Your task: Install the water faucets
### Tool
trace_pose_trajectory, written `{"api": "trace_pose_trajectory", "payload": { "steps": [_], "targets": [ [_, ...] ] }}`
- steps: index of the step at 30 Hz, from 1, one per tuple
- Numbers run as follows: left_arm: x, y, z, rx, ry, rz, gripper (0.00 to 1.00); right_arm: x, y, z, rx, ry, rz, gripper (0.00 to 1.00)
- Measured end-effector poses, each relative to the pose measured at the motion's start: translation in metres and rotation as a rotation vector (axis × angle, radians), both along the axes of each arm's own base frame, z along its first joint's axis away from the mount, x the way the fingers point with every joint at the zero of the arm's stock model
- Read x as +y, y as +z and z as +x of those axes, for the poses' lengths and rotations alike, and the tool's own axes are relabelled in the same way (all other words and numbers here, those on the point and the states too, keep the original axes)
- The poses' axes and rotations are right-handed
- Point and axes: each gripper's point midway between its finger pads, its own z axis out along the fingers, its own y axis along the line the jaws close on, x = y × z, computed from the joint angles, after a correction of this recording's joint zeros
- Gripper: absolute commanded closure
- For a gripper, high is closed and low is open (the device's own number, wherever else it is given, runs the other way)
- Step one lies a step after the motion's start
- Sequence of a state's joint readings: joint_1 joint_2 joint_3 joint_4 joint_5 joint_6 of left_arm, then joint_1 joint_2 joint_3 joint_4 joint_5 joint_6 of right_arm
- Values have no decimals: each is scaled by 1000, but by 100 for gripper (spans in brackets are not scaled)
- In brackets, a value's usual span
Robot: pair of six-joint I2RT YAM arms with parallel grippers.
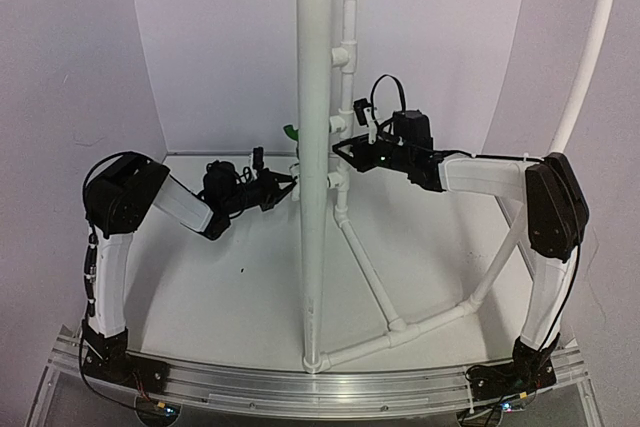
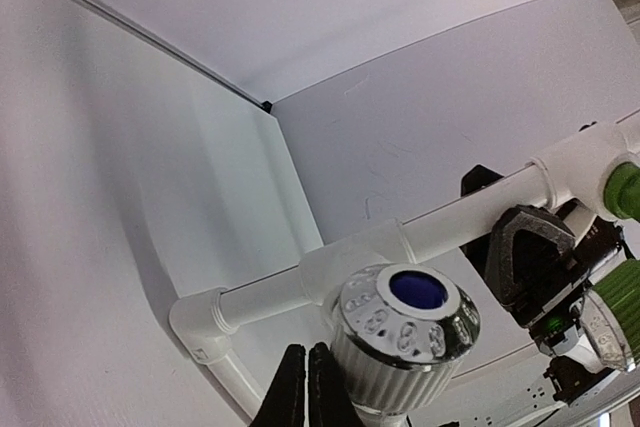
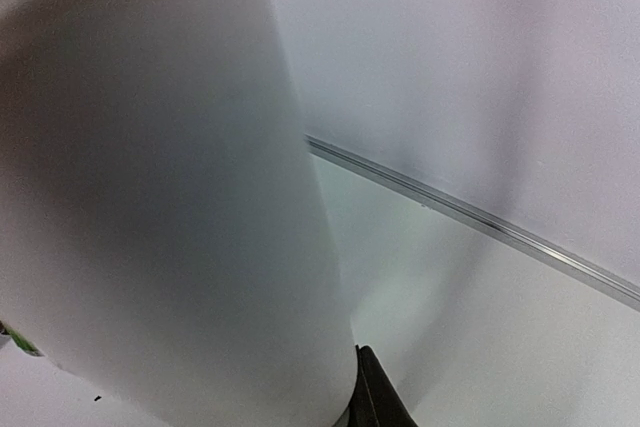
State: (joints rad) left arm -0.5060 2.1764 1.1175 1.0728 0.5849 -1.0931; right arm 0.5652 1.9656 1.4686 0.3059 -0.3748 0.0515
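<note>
white table [image 1: 225, 292], pale walls [image 1: 200, 37], green faucet [image 1: 291, 131]

This is a robot laboratory, a small test cell. Plain white panels [image 1: 220, 47] close the space beyond the jaws and on both sides of them, and the desk [image 1: 230, 277] under the jaws is the same white. Two white and black arms [image 1: 125, 197] are bolted on an aluminium rail [image 1: 300, 387] far behind the jaws, at the near edge of the desk, and thin cables [image 1: 90, 267] run along them. Between the two pairs of jaws stands a white pipe frame [image 1: 315, 247].
</note>
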Motion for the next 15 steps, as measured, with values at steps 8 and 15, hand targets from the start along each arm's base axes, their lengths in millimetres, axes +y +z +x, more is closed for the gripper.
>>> {"api": "trace_pose_trajectory", "payload": {
  "steps": [8, 15],
  "targets": [
    [-6, 30, -14, -64, -47, 56, 97, 0, 0, 0, 2, 1, -2, 100],
    [-12, 36, -22, -88, -59, 111, 97, 0, 0, -1, 5, 8, -4, 100]
  ]
}}
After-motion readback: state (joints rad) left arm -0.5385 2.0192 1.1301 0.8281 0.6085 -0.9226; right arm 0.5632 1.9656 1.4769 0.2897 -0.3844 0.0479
